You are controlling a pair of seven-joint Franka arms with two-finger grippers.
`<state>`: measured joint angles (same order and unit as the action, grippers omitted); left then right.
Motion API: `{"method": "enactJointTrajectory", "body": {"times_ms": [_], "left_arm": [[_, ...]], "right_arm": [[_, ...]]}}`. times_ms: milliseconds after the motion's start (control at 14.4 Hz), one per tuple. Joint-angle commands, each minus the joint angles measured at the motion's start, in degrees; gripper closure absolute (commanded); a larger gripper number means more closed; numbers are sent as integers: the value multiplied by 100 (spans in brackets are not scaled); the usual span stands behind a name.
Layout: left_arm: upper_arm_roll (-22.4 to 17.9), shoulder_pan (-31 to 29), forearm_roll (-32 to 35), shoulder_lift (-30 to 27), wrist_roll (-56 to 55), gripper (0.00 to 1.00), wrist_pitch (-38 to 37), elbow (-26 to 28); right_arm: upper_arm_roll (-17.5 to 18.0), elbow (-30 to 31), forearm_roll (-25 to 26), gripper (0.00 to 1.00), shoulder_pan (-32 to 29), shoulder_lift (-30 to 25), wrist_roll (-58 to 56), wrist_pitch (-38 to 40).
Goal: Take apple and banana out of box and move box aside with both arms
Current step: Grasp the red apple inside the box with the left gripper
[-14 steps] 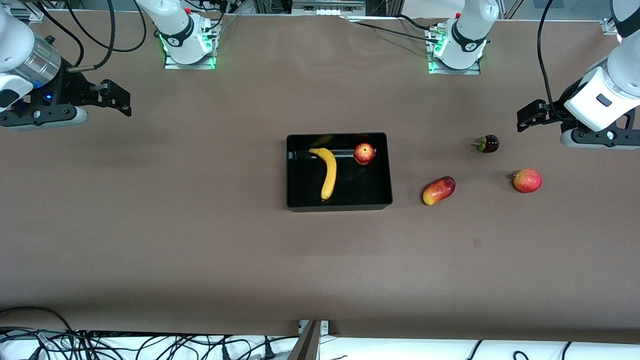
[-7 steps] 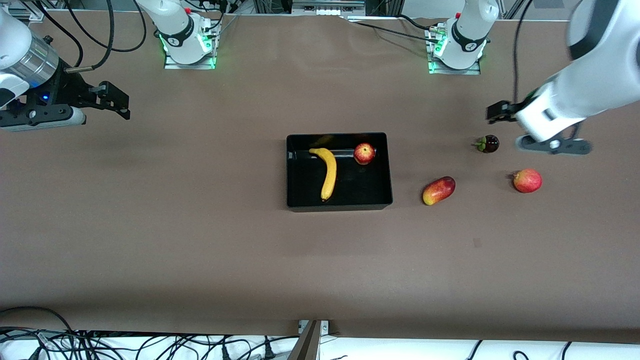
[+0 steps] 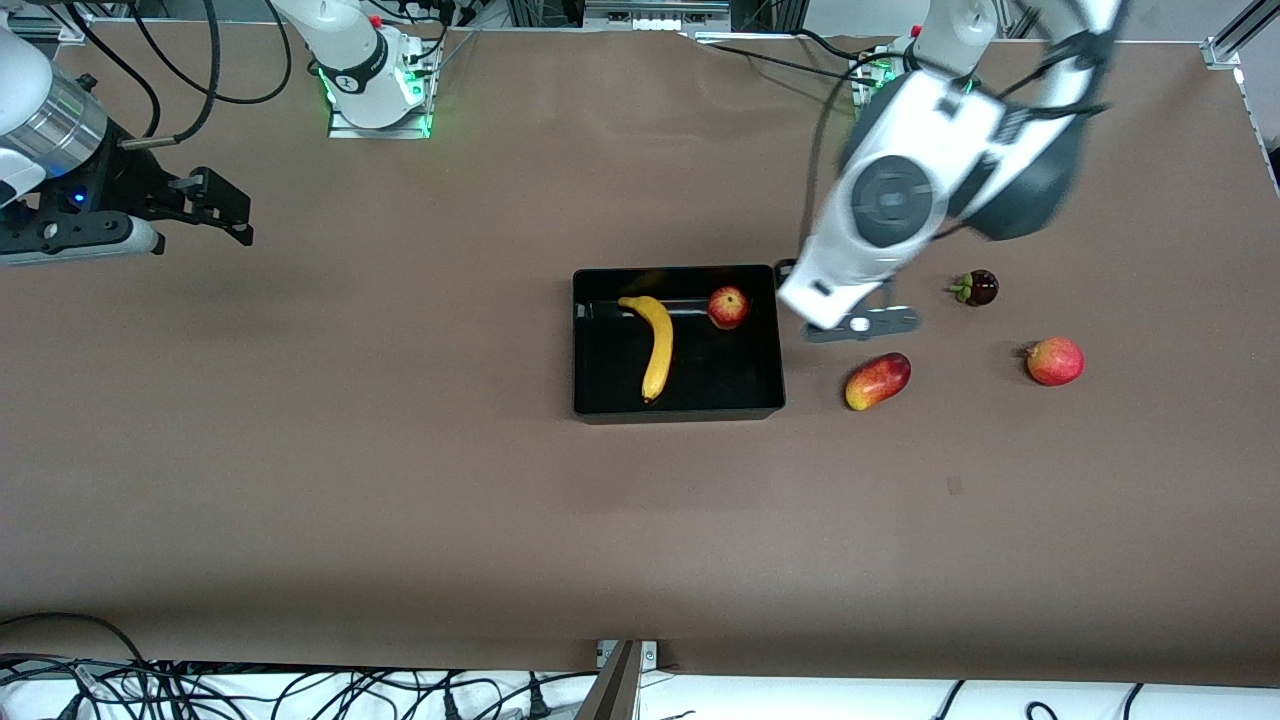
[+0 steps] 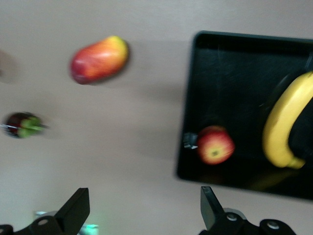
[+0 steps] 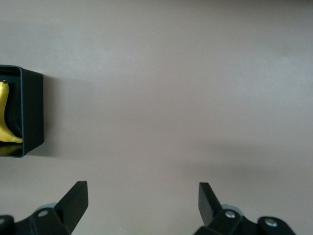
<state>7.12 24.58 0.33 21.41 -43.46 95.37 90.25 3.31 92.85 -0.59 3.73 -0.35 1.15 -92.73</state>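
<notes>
The black box (image 3: 720, 375) lies mid-table with the yellow banana (image 3: 658, 345) and the red apple (image 3: 729, 307) inside it. My left gripper (image 3: 785, 272) hangs open over the table right beside the box's wall at the left arm's end, largely hidden under its own wrist. In the left wrist view the open left gripper (image 4: 144, 205) holds nothing, and the apple (image 4: 215, 144), banana (image 4: 283, 127) and box (image 4: 230, 63) show ahead. My right gripper (image 3: 235, 210) hovers open and empty over the right arm's end of the table; the right wrist view shows the right gripper (image 5: 142, 203) open, plus the box's corner (image 5: 32, 107).
A red-yellow mango (image 3: 877, 381) lies beside the box toward the left arm's end. Farther that way are a dark purple fruit (image 3: 975, 288) and another round red fruit (image 3: 1055, 361). The mango (image 4: 99, 59) and purple fruit (image 4: 22, 125) also show in the left wrist view.
The left arm has swung fast from its end of the table in to the box's side. The right gripper has drifted slightly. Both grippers stay open; the fruits have not moved.
</notes>
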Motion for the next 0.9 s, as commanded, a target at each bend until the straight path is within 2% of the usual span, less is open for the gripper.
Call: {"method": "enactJointTrajectory", "body": {"times_ms": [0, 138, 346, 554, 830], "left_arm": [[-79, 414, 133, 642, -1144, 0, 620, -139], [-61, 547, 764, 1065, -1899, 0, 1043, -139], [-70, 688, 881, 1479, -2718, 0, 1631, -8], [-79, 925, 907, 1524, -3387, 0, 2038, 431], [-53, 987, 960, 1515, -3652, 0, 1977, 511]], "right_arm": [[-50, -56, 23, 0, -31, 17, -10, -43], [-50, -56, 15, 0, -31, 26, -10, -52], [-50, -56, 15, 0, -48, 52, -10, -87], [-50, -56, 15, 0, -48, 52, -10, -87], [-50, -56, -3, 0, -48, 52, -10, -87]]}}
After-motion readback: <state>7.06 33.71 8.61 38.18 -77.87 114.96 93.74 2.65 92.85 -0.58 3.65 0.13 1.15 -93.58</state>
